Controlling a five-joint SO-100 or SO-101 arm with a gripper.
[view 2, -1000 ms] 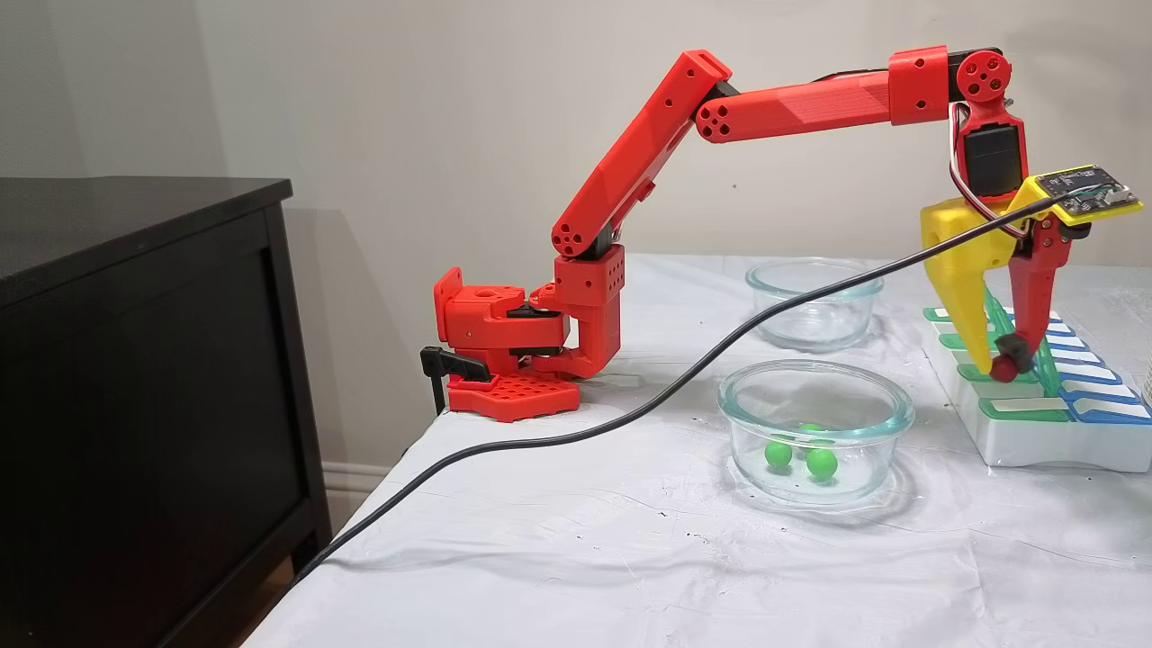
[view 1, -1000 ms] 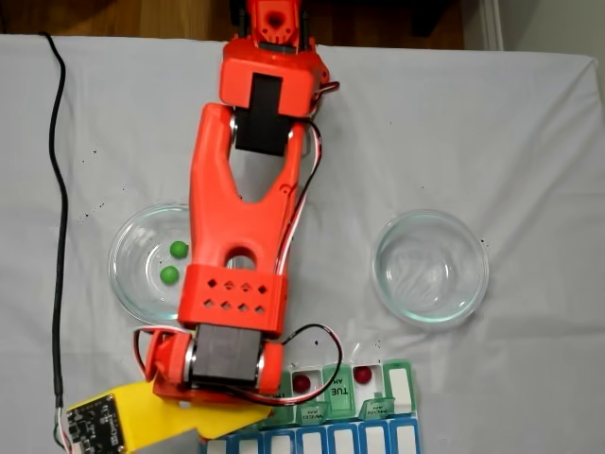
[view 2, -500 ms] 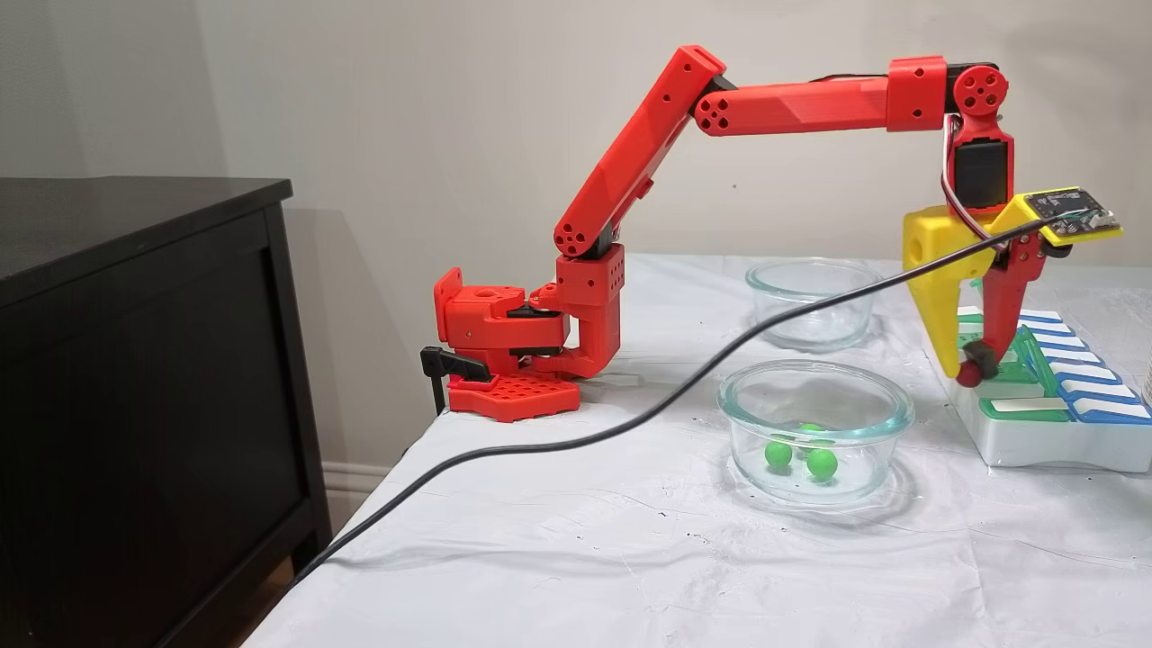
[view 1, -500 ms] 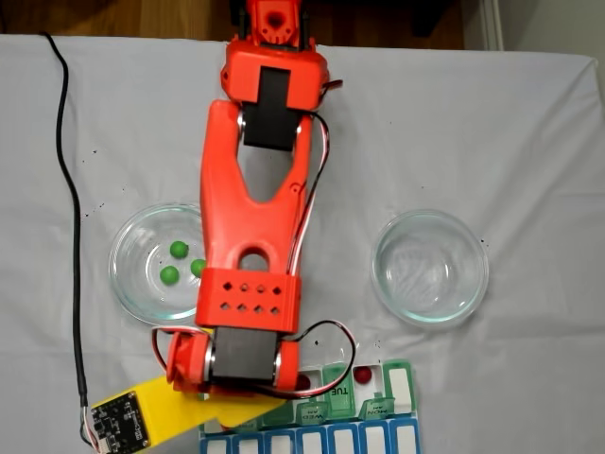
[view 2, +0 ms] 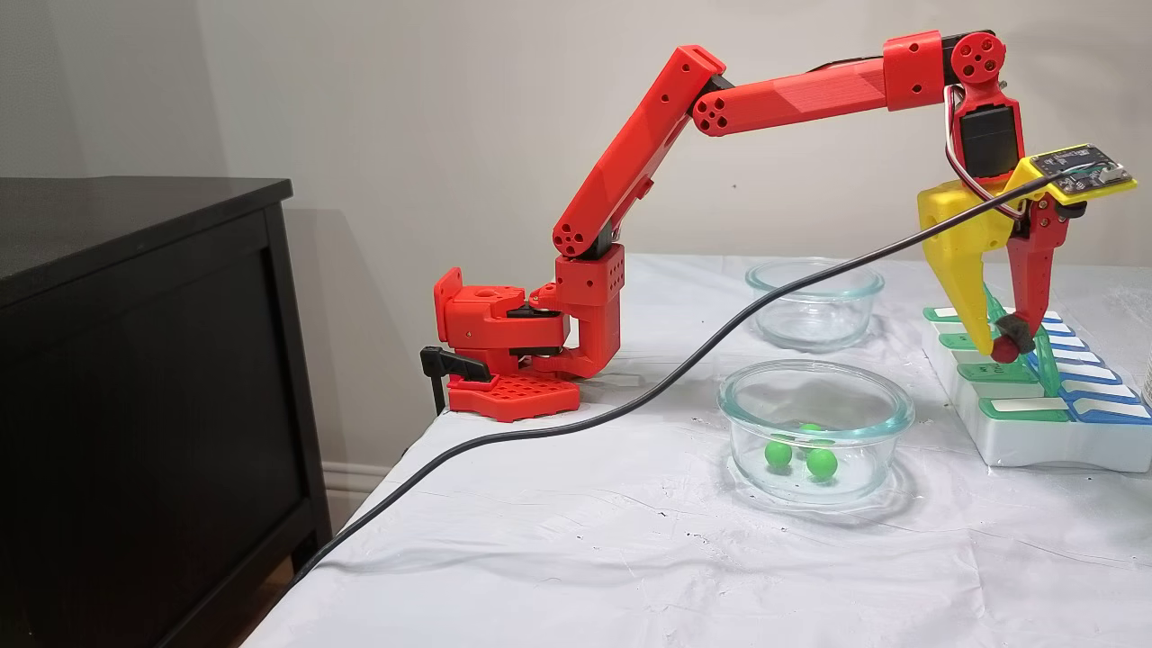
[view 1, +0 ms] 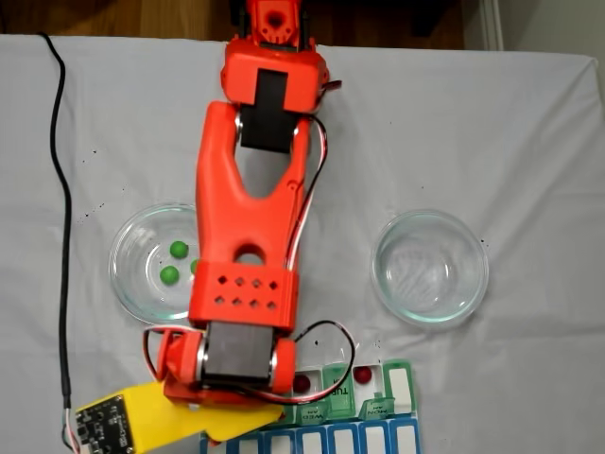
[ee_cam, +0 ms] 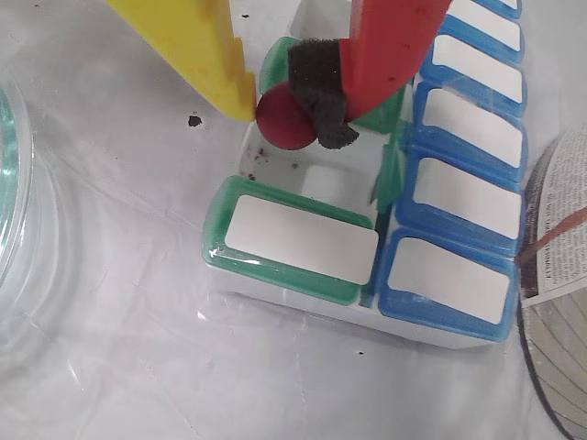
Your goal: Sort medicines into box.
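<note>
In the wrist view, my gripper (ee_cam: 284, 115) is shut on a dark red medicine ball (ee_cam: 275, 130), pinched between the yellow finger and the red finger's black pad. It hangs just above an open white compartment (ee_cam: 316, 179) of the box (ee_cam: 303, 301), next to a closed green lid (ee_cam: 293, 240). In a fixed view from the side, the gripper (view 2: 1002, 346) holds the ball over the box (view 2: 1035, 441). Two more red balls (view 1: 302, 383) (view 1: 362, 375) lie in open compartments. Green balls (view 2: 778, 453) (view 1: 169, 275) rest in the nearer glass dish (view 2: 814, 382).
An empty glass dish (view 1: 430, 268) stands on the white cloth right of the arm. A black cable (view 2: 576, 432) runs across the table to the wrist camera. A black cabinet (view 2: 135, 360) stands beyond the table's edge. A round labelled container (ee_cam: 555, 302) sits beside the box's blue lids.
The gripper, still holding the red ball, swung out to the box's dish-side edge, then rose and came back over the green row.
</note>
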